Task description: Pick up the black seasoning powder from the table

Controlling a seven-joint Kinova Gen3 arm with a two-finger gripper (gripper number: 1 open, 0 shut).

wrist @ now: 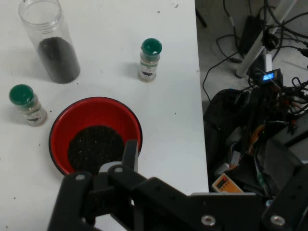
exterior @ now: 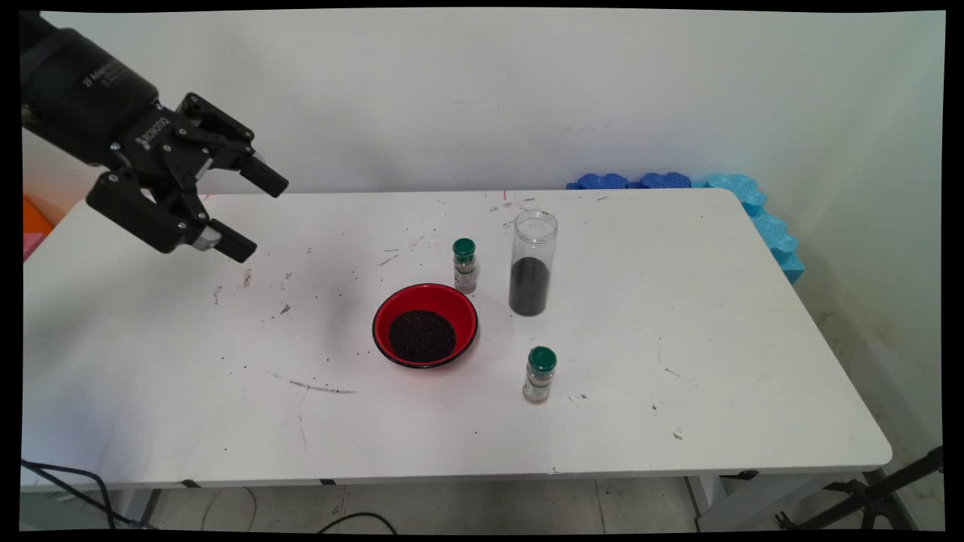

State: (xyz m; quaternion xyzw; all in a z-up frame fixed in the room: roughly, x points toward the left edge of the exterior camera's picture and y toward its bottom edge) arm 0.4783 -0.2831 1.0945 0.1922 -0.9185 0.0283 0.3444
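My black gripper (exterior: 254,213) hangs open and holds nothing, raised above the table's far left, well left of everything on it. A red bowl (exterior: 390,307) with dark grains in it sits mid-table. Behind it stands a small green-capped spice bottle (exterior: 465,265), and to that bottle's right a tall clear jar (exterior: 532,263) about half full of dark grains. A second green-capped bottle (exterior: 539,374) stands right of the bowl, nearer the front. The hand view looks down on the bowl (wrist: 96,107), the jar (wrist: 50,43) and both bottles (wrist: 28,104) (wrist: 149,60); one finger (wrist: 130,153) shows over the bowl's rim.
Blue foam pieces (exterior: 753,203) line the table's back right corner and right side. The white table (exterior: 678,316) bears dark specks and scuffs. Past its edge the hand view shows cables and electronics (wrist: 260,96) on the floor. An orange object (exterior: 34,218) lies beyond the left edge.
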